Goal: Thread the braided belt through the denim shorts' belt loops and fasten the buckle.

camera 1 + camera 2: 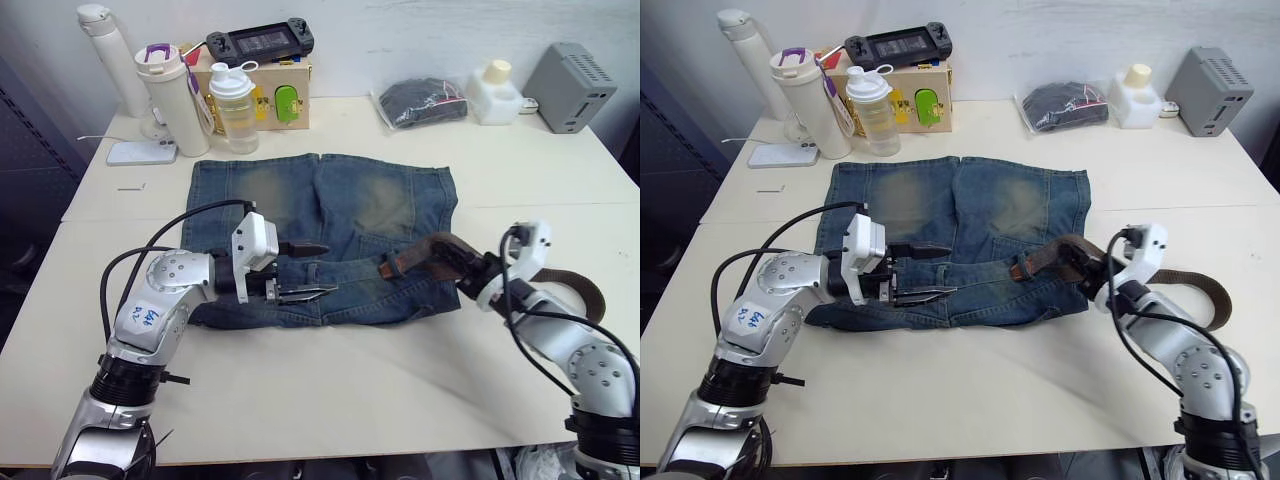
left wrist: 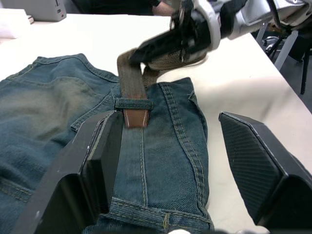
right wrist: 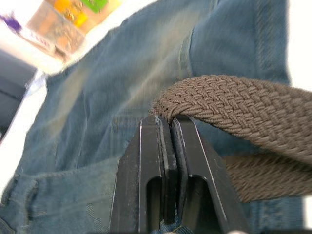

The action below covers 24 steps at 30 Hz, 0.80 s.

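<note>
The denim shorts (image 1: 330, 210) lie flat on the table, waistband toward me. The braided belt (image 1: 425, 250) comes in from the right, and its brown leather tip (image 2: 136, 117) pokes out from under one of the belt loops (image 2: 132, 103) on the waistband. My right gripper (image 3: 168, 122) is shut on the belt's woven strap just right of that loop. The strap trails back past my right arm in a loop (image 1: 590, 290). The buckle is hidden. My left gripper (image 1: 325, 268) hovers open over the waistband, its fingers pointing at the tip with nothing between them.
Along the table's back edge stand bottles (image 1: 170, 95), a wooden box (image 1: 285, 95) with a game console on it, a black bundle in a clear bag (image 1: 420, 103), a white jug (image 1: 493, 92) and a grey box (image 1: 570, 88). A phone (image 1: 140, 152) lies at the back left.
</note>
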Each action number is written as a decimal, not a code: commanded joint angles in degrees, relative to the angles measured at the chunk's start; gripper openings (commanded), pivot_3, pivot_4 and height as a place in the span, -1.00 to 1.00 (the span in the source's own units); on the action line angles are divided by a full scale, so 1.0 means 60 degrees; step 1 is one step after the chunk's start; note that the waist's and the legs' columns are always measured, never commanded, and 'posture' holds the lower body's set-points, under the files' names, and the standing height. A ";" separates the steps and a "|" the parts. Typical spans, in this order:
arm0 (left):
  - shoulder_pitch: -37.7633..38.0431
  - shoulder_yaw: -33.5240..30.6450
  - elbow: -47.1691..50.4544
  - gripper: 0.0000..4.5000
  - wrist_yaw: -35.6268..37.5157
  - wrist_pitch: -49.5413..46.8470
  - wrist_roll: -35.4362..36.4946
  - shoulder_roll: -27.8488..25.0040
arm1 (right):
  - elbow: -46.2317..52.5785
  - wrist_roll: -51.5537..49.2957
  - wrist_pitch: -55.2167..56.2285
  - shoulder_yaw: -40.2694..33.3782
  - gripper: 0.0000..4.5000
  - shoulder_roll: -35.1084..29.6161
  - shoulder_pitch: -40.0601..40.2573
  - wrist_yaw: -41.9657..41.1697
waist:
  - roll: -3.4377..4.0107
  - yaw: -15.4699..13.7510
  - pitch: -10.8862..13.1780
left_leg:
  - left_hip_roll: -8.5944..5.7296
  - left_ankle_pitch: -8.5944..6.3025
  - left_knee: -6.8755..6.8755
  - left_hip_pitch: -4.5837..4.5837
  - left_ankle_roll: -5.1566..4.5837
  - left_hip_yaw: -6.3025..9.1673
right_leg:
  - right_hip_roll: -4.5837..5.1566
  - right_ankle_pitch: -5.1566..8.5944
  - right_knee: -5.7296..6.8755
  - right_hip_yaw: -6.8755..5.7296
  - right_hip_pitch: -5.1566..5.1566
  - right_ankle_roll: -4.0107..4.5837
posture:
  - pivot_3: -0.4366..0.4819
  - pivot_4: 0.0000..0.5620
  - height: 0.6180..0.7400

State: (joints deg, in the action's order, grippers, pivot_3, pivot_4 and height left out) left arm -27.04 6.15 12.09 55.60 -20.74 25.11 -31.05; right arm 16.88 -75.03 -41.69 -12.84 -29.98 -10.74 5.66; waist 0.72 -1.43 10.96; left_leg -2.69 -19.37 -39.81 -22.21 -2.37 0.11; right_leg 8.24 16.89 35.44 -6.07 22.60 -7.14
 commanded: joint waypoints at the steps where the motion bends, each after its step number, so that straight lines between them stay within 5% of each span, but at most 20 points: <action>1: -0.0268 0.0092 -0.0037 0.54 0.0103 0.0340 -0.0223 0.0057 | 0.0295 0.0422 0.0146 -0.0125 -1.00 0.0209 -0.0199 -0.0244 | 0.0000 -0.0014 0.0000 | -0.0001 0.0000 -0.0003 0.0000 0.0000 0.0001 | -0.0002 0.0000 0.0002 -0.0001 0.0000 0.0000 | -0.05 -0.47 0.18; 24: -0.2532 0.2408 -0.5012 0.54 -0.1043 0.6847 -0.5326 0.1540 | -0.1117 -0.1568 -0.2048 -0.0419 -1.00 0.1659 -0.0296 0.2048 | -0.0009 0.0000 -0.0006 | -0.0006 -0.0001 -0.0012 0.0002 -0.0002 -0.0005 | -0.0005 -0.0001 0.0019 -0.0015 0.0002 -0.0002 | -0.05 -0.47 0.18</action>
State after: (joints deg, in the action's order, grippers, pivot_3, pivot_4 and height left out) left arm -40.56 20.73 -17.37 50.76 18.00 -5.72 -22.45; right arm 11.01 -83.64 -52.95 -15.91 -20.71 -13.65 17.00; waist 0.66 -1.43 10.93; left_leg -2.73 -19.38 -39.89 -22.19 -2.39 0.08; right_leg 8.23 16.88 35.56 -6.15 22.61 -7.16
